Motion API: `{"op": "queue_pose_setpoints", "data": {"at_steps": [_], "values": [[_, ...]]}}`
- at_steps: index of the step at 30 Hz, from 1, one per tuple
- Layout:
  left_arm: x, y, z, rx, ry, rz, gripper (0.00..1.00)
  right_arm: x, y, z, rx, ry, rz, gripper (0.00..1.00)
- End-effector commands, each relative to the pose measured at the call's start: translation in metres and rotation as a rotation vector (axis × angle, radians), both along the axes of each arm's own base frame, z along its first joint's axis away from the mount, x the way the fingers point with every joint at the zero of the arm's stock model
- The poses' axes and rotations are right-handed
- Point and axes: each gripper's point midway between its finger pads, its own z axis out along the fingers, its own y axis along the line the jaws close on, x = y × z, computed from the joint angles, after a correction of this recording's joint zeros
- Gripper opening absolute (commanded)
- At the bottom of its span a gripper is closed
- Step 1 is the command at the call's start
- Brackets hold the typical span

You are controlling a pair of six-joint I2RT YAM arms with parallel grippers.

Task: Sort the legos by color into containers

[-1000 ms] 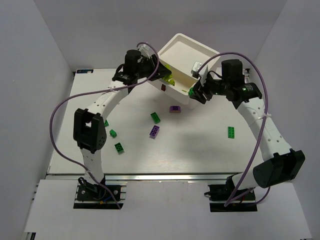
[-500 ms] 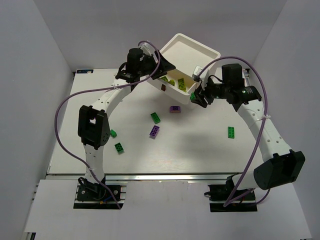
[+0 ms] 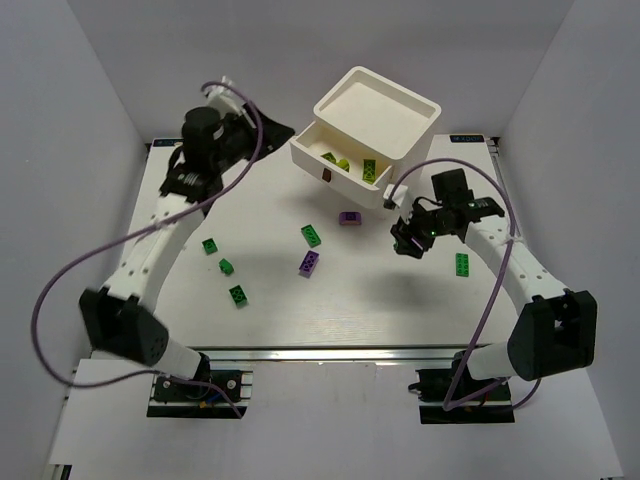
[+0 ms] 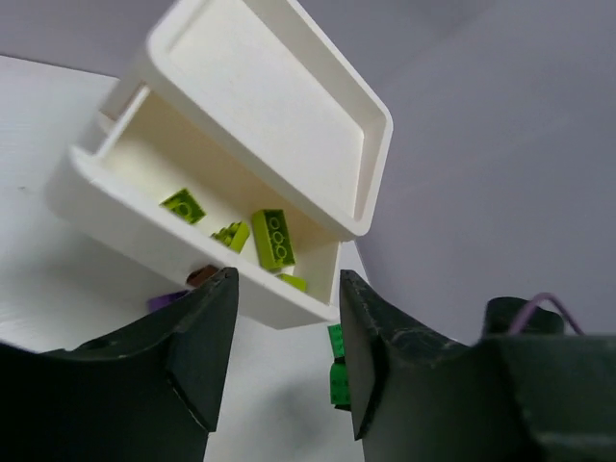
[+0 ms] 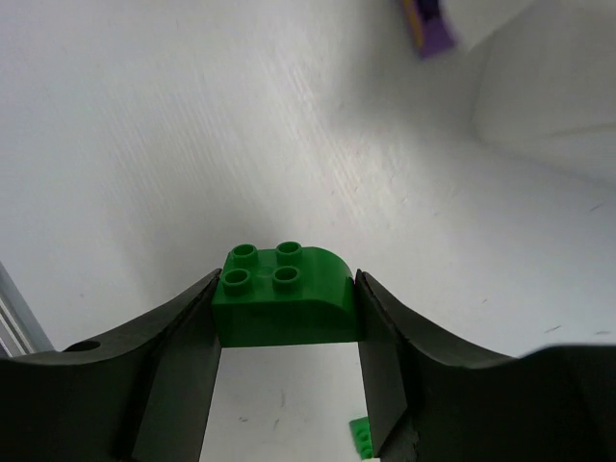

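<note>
Plainly, a white table (image 3: 400, 300), grey walls (image 3: 90, 80); left fingers (image 4: 192, 356) spread, right fingers (image 5: 173, 375) grasping a green lego (image 5: 286, 294).

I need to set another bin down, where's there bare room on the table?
Bare: the near strip of table, between the nearer purple brick and the front edge. Crowded: just below the stacked bins, where loose bricks lie and the right gripper holds a green brick.

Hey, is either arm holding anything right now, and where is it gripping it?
The right gripper holds a dark green brick, clamped by its two opposite side faces, studs toward the wrist camera. The left gripper is open and holds nothing.
</note>
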Motion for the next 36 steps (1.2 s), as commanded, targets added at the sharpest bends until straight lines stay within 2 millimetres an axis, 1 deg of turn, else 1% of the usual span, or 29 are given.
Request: {"op": "queue_pose_setpoints", "data": {"at_steps": [1,2,3,4,6,7,9,10,12,13,14,15,16,18,19,21,23,25,26,27,28,29,30,31,32,33,34,35,36], "values": [[-0.031,0.045,-0.006,0.085,-0.028,0.134,0.56,-0.004,-0.023,-0.028,-0.102,0.016,-0.050,0.07],[-0.034,0.053,-0.015,0.088,-0.006,0.157,0.56,0.002,-0.023,-0.035,-0.109,-0.004,-0.060,0.08],[-0.040,0.059,-0.042,0.107,0.050,0.167,0.58,-0.001,-0.027,-0.051,-0.130,0.017,-0.067,0.10],[-0.048,0.062,-0.042,0.102,0.049,0.169,0.65,0.002,-0.030,-0.064,-0.157,0.028,-0.076,0.14],[-0.056,0.066,-0.059,0.094,0.094,0.176,0.71,0.007,-0.032,-0.079,-0.178,0.035,-0.081,0.16],[-0.062,0.068,-0.072,0.100,0.117,0.178,0.73,0.009,-0.035,-0.090,-0.203,0.058,-0.087,0.20],[-0.067,0.073,-0.084,0.102,0.147,0.198,0.75,0.013,-0.037,-0.100,-0.221,0.066,-0.091,0.24],[-0.070,0.079,-0.092,0.107,0.162,0.218,0.76,0.014,-0.038,-0.107,-0.234,0.083,-0.093,0.29],[-0.073,0.084,-0.101,0.115,0.182,0.244,0.78,0.018,-0.038,-0.111,-0.237,0.077,-0.094,0.34],[-0.077,0.087,-0.108,0.123,0.194,0.251,0.78,0.018,-0.038,-0.115,-0.242,0.082,-0.092,0.40],[-0.078,0.091,-0.114,0.127,0.213,0.264,0.78,0.018,-0.039,-0.117,-0.246,0.083,-0.094,0.45],[-0.080,0.093,-0.116,0.130,0.217,0.272,0.78,0.020,-0.039,-0.119,-0.250,0.081,-0.095,0.48],[-0.081,0.093,-0.121,0.133,0.230,0.272,0.79,0.020,-0.039,-0.121,-0.254,0.087,-0.096,0.56],[-0.086,0.095,-0.130,0.143,0.256,0.273,0.79,0.020,-0.040,-0.120,-0.255,0.085,-0.099,0.62],[-0.087,0.095,-0.131,0.145,0.258,0.272,0.79,0.021,-0.041,-0.114,-0.254,0.074,-0.100,0.72],[-0.089,0.101,-0.135,0.152,0.269,0.293,0.80,0.019,-0.041,-0.101,-0.239,0.042,-0.086,0.81],[-0.090,0.103,-0.136,0.155,0.273,0.300,0.80,0.013,-0.039,-0.089,-0.230,0.038,-0.064,0.82],[-0.092,0.104,-0.138,0.162,0.275,0.302,0.81,0.009,-0.036,-0.072,-0.199,0.016,-0.047,0.79],[-0.092,0.108,-0.138,0.161,0.279,0.313,0.80,0.001,-0.036,-0.067,-0.189,0.039,-0.031,0.77],[-0.092,0.108,-0.139,0.165,0.280,0.312,0.80,0.002,-0.032,-0.048,-0.166,0.004,-0.003,0.74],[-0.093,0.108,-0.139,0.165,0.280,0.312,0.78,-0.006,-0.018,-0.034,-0.097,0.003,0.062,0.62],[-0.094,0.109,-0.141,0.167,0.284,0.313,0.76,-0.030,-0.013,-0.027,-0.058,0.073,0.132,0.47],[-0.095,0.109,-0.141,0.165,0.284,0.314,0.73,-0.031,-0.003,-0.002,-0.025,-0.017,0.269,0.21],[-0.095,0.113,-0.143,0.165,0.286,0.325,0.70,-0.045,0.015,0.014,0.077,-0.020,0.353,0.00],[-0.094,0.113,-0.144,0.161,0.284,0.327,0.58,-0.049,0.024,0.024,0.127,-0.040,0.385,0.00],[-0.095,0.113,-0.146,0.163,0.287,0.326,0.49,-0.048,0.032,0.032,0.155,-0.074,0.421,0.00],[-0.096,0.113,-0.149,0.163,0.294,0.325,0.39,-0.049,0.048,0.042,0.176,-0.101,0.464,0.00],[-0.095,0.115,-0.149,0.161,0.295,0.331,0.21,-0.034,0.058,0.047,0.173,-0.156,0.464,0.00],[-0.095,0.115,-0.149,0.161,0.295,0.327,0.16,-0.024,0.065,0.044,0.161,-0.154,0.453,0.00]]}}
